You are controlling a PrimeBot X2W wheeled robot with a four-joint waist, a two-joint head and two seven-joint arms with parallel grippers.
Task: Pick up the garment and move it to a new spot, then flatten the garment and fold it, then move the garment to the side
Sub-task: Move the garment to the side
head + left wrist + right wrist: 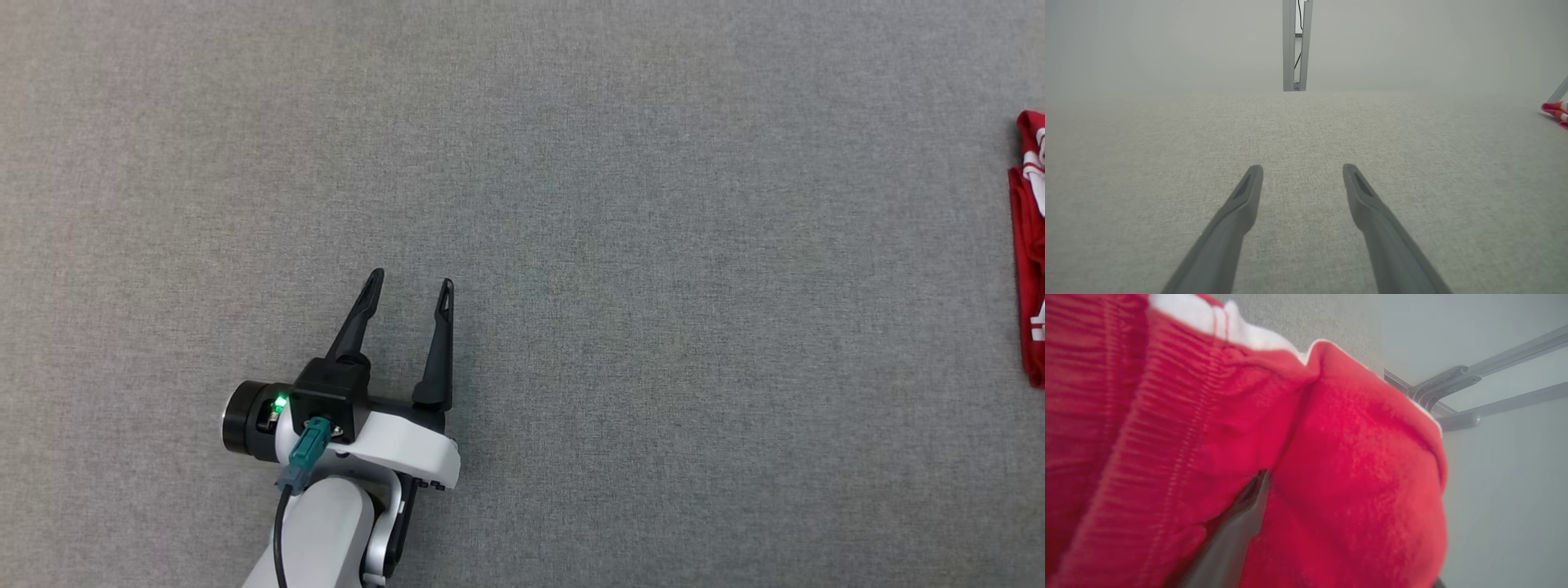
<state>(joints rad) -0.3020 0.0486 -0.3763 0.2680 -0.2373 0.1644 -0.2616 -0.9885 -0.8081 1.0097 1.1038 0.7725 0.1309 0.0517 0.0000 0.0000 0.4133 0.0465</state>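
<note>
The red garment (pixel 1030 245) is laid at the table's (pixel 571 163) right edge; the right gripper (pixel 1306 469) is seen spread, cloth draped over one finger (the other finger (pixel 1241 514) shows bare). Should cloth be snagged on withdrawal, the garment could be dragged out of shape or off the edge. The left gripper (pixel 411 279) is held wide, empty.

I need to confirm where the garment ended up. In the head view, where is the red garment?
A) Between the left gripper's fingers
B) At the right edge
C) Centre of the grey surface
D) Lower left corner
B: the red garment lies at the right edge, well apart from the open left gripper.
</note>
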